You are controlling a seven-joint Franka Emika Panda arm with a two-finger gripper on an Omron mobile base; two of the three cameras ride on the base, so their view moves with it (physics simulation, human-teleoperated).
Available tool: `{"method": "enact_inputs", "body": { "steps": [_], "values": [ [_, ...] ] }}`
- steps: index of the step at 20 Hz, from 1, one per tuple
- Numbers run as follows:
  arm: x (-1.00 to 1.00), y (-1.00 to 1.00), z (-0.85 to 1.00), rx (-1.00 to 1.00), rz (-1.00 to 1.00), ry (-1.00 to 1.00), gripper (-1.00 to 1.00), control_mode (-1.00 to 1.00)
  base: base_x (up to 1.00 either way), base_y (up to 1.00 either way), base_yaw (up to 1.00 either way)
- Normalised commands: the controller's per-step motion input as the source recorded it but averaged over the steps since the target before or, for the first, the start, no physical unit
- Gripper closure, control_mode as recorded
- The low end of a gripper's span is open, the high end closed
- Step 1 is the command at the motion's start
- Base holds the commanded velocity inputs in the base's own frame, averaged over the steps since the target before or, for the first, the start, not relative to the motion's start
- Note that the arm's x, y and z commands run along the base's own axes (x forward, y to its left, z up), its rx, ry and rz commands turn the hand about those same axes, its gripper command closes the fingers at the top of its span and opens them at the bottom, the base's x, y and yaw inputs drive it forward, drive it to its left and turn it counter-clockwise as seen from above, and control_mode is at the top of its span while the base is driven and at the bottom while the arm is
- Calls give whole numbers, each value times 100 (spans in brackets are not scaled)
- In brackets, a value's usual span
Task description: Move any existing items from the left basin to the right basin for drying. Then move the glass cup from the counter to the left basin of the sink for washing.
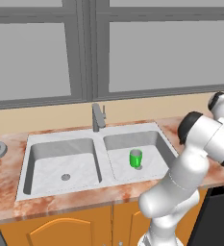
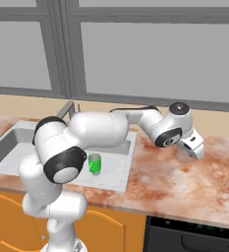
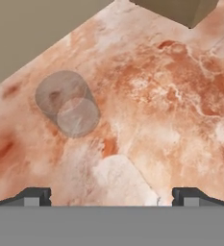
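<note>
Glass cup is standing upright on the bench, right of the sink and near the beige wall; in the right base view the claw is covering most of it, leaving a faint grey shape. Above it, the claw is hanging with jaws spread wide, gripping nothing. Green mug is sitting in the right basin, close to its drain. Left basin is lying bare beyond the divider. Bare bench is stretching around the cup towards the front edge.
</note>
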Motion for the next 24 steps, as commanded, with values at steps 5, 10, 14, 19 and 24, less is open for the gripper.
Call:
{"method": "enact_inputs", "body": {
  "steps": [5,10,14,19,24],
  "values": [
    [15,-3,-7,0,-6,4,-100,-100,0,0,0],
    [12,-10,0,1,-6,6,-100,-100,0,0,0],
    [15,-10,-1,1,-4,6,-100,-100,0,0,0],
    [8,-5,-7,0,0,2,-100,-100,0,0,0],
    [1,0,-8,0,0,0,-100,-100,0,0,0]
  ]
}}
